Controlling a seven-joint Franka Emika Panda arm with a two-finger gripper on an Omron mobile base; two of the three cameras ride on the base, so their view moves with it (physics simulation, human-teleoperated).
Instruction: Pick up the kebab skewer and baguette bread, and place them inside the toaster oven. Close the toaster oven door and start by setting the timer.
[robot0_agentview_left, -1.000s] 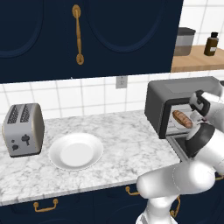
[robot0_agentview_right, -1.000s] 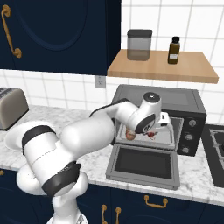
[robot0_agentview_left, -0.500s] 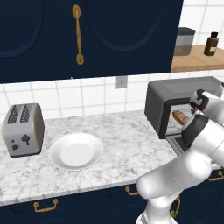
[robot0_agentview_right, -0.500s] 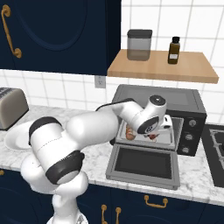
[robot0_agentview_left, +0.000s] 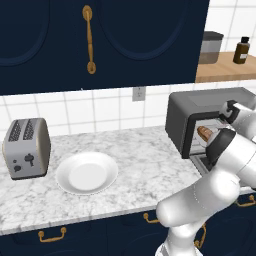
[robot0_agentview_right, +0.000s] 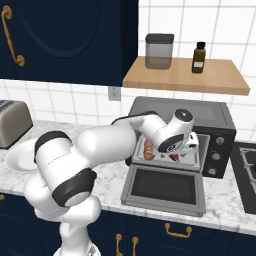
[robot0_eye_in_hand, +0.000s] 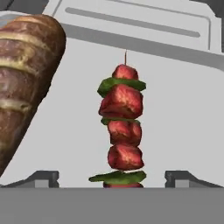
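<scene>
The skewer (robot0_eye_in_hand: 122, 127) is seen in the hand view lying on the pale floor of the oven (robot0_agentview_right: 220, 117), straight ahead of the claw, with its long axis running away from the camera toward the back wall (the bare tip of the stick points deepest in). The bread (robot0_eye_in_hand: 24, 83) lies just beside it to the left in that view, apart from it, its own long axis slanted a little against the skewer's. In the right base view both are made out inside the cavity, the bread (robot0_agentview_right: 148, 148) to the left and the skewer (robot0_agentview_right: 174, 157) to the right, partly hidden by the wrist.

The claw (robot0_eye_in_hand: 113, 181) is spread wide: its two dark tips (robot0_eye_in_hand: 43, 178) stand well apart on either side of the skewer's near end, and nothing is pinched between them. The skewer is judged to be released and resting.

Both foods are thus taken to be placed; the next step is judged to be the closing of the door (robot0_agentview_right: 165, 189), which lies dropped flat in front of the oven, below the hand. The relation that matters is that the hand is reached into the cavity, directly above the door's swing, so a withdrawal back along the skewer's axis is called for before the door's front edge can be lifted (otherwise the wrist would be struck).
</scene>
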